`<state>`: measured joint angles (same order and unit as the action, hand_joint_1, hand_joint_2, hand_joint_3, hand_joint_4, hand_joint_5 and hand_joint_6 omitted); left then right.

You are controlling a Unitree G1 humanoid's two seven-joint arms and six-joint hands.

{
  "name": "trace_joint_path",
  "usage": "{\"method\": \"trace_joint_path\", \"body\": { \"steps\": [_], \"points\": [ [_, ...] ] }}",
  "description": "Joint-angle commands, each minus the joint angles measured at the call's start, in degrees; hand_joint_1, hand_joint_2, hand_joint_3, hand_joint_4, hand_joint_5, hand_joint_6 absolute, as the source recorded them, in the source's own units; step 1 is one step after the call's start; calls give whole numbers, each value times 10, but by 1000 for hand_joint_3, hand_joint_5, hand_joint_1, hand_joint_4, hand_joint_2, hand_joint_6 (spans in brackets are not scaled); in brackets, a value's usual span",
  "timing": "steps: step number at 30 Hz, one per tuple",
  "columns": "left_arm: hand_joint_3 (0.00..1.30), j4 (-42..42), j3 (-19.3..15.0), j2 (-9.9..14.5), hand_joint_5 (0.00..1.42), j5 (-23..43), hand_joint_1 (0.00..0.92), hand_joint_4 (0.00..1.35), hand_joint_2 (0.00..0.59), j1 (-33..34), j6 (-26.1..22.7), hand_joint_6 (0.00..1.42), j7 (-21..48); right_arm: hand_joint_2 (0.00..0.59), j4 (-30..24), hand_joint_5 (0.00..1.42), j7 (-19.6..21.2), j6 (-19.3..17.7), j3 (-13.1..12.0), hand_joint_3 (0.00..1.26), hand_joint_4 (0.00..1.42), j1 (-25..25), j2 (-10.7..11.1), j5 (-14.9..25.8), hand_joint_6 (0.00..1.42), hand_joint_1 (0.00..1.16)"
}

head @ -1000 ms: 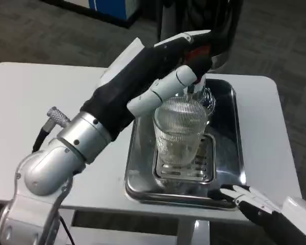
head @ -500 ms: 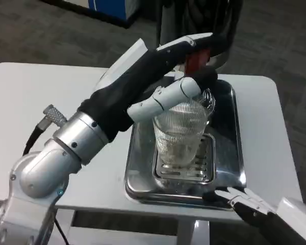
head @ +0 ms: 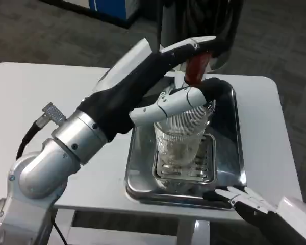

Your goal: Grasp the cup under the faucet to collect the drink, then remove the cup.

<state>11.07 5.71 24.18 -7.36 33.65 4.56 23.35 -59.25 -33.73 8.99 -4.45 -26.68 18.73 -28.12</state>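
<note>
The ribbed glass cup (head: 181, 133) stands upright on the slotted drip grate (head: 186, 164) of a steel tray (head: 235, 153), directly under the faucet, whose red handle (head: 196, 69) sits above and slightly behind the cup's rim.

In the head view, the left hand (head: 186, 76) reaches across the white table (head: 51, 102) from the left and lies over the top of the cup. Its upper fingers lie at the red handle, and a white and black finger (head: 178, 102) stretches across the near side of the cup's rim. Whether that finger touches the glass, or the upper fingers truly press the handle, I cannot tell; the hand grips nothing that I can make out. The cup's long axis is vertical, and it lies just below and slightly toward the camera from this hand, so the left hand is much the nearer one.

The right hand (head: 250, 200) waits at the tray's near right corner, fingers spread and holding nothing, well above the table.
</note>
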Motion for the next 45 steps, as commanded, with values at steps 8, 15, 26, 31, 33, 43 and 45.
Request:
{"method": "trace_joint_path", "body": {
  "steps": [8,15,26,31,33,43,45],
  "points": [
    [253,-5,13,26,195,-36,34,205,119,-10,3,100,20,468,-7,0,4,9,6,164,74,7,2,-6,0,480],
    [264,-8,19,35,205,-43,24,214,121,-9,2,95,24,468,-7,0,9,21,15,164,74,17,0,-15,0,480],
    [273,-13,27,49,196,-49,19,220,122,-6,5,49,29,468,-1,2,19,36,23,165,79,27,0,-19,0,479],
    [293,-12,32,58,192,-48,5,220,124,-7,5,30,33,468,-3,2,19,45,25,165,82,32,1,-18,0,479],
    [299,-11,32,60,192,-47,4,221,124,-9,6,25,32,468,-6,2,18,49,24,165,83,34,2,-16,0,478],
    [320,-13,36,66,192,-47,3,230,124,-9,6,5,33,468,-7,3,19,52,27,165,84,33,3,-15,0,478],
    [323,-14,37,67,192,-47,3,230,124,-9,6,3,33,468,-7,3,20,52,27,165,84,33,2,-16,0,478]
  ]
}}
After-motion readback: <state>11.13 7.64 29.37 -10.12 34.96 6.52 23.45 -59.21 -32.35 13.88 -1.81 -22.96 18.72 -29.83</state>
